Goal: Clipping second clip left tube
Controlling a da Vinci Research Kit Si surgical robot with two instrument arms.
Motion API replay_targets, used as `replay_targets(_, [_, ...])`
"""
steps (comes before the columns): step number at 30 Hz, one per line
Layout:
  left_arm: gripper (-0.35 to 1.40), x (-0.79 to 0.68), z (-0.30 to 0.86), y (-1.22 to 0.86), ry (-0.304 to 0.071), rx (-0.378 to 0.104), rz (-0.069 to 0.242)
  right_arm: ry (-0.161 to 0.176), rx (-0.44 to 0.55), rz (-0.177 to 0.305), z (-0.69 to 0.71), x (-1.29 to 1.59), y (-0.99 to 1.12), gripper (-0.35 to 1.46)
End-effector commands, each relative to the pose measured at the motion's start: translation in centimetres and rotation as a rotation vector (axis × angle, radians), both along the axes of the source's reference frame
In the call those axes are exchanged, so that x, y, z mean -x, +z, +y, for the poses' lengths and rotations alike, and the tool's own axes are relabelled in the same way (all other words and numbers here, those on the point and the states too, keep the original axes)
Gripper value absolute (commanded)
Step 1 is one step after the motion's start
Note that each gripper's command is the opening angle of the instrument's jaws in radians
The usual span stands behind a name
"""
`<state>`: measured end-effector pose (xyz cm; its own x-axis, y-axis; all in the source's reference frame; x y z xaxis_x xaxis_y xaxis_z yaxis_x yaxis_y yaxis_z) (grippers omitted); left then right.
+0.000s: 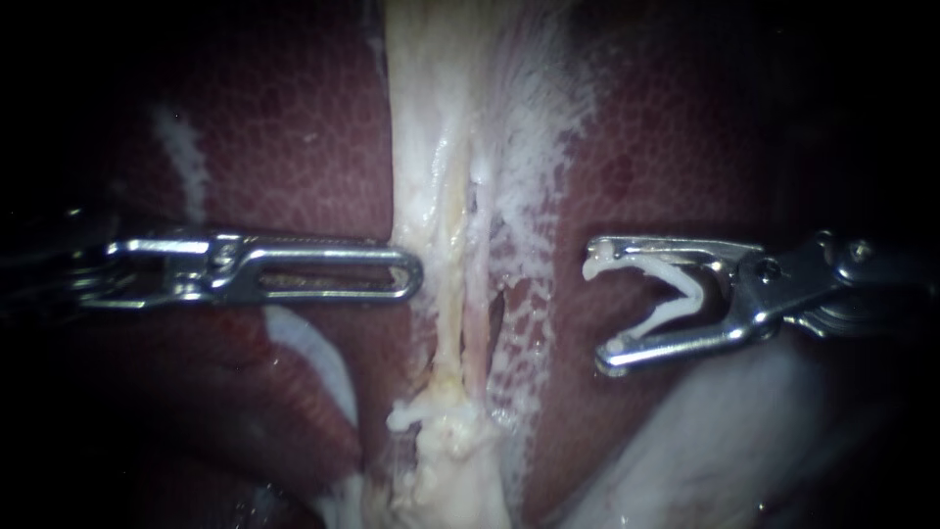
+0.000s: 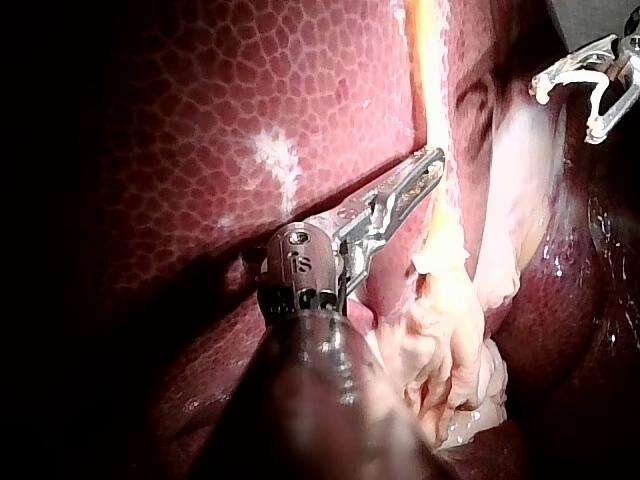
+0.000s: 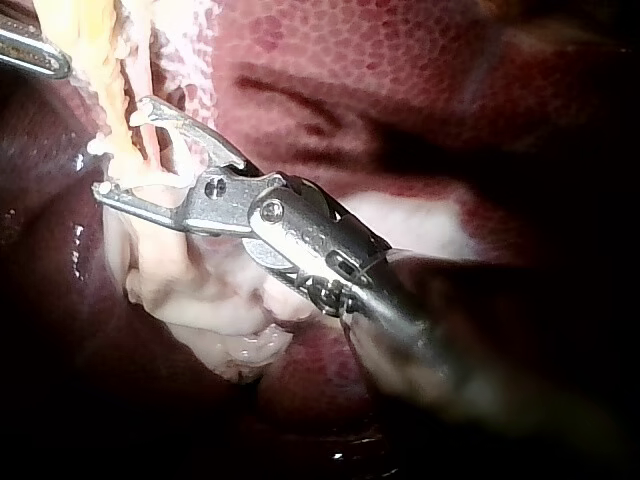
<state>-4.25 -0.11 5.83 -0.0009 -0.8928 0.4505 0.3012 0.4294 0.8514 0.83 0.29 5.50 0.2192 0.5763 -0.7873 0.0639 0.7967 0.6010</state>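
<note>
Two thin tubes run down a pale tissue band between liver lobes: the yellowish left tube and a pinker right tube. I see a white clip at the lower end of the left tube. My left instrument comes in level, jaws shut, tip against the band's left edge; the left wrist view shows the left instrument beside the yellow tube. My right instrument stands right of the tubes, apart from them, jaws spread wide around an open white clip. In the right wrist view the right instrument sits close to the yellow tube.
Dark red liver lies on both sides of the band. A frayed pale lump hangs at the tubes' lower end. Webby white tissue lies between the tubes and my right instrument. Smooth pale tissue sits below the right instrument.
</note>
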Motion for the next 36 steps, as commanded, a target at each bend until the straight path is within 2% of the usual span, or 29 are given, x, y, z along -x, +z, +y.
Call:
replay_targets(1, [-0.35,0.00,0.00,-0.01,0.000,0.000,0.001,0.000,0.000,0.000,0.00,0.00,0.00,0.60])
replay_targets(9, [-0.35,-0.06,0.06,-0.14,0.003,-0.008,-0.003,-0.007,0.003,0.006,-0.08,-0.06,0.07,0.60])
replay_targets(15, [-0.35,-0.24,0.21,-0.43,-0.005,-0.029,-0.008,-0.010,-0.035,0.008,-0.20,-0.20,0.22,0.60])
replay_targets(19, [-0.35,-0.34,0.27,-0.60,-0.017,-0.021,-0.015,-0.015,-0.059,0.011,-0.35,-0.37,0.41,0.59])
replay_targets(25, [-0.35,-0.36,0.25,-0.66,-0.018,-0.016,-0.016,-0.024,-0.097,0.018,-0.55,-0.61,0.68,0.59])
replay_targets(28, [-0.35,-0.37,0.24,-0.67,-0.017,-0.016,-0.016,-0.040,-0.115,0.009,-0.64,-0.70,0.77,0.59])
replay_targets(36, [-0.35,-0.36,0.22,-0.71,-0.018,-0.016,-0.015,-0.069,-0.137,0.002,-0.81,-0.93,1.01,0.58])
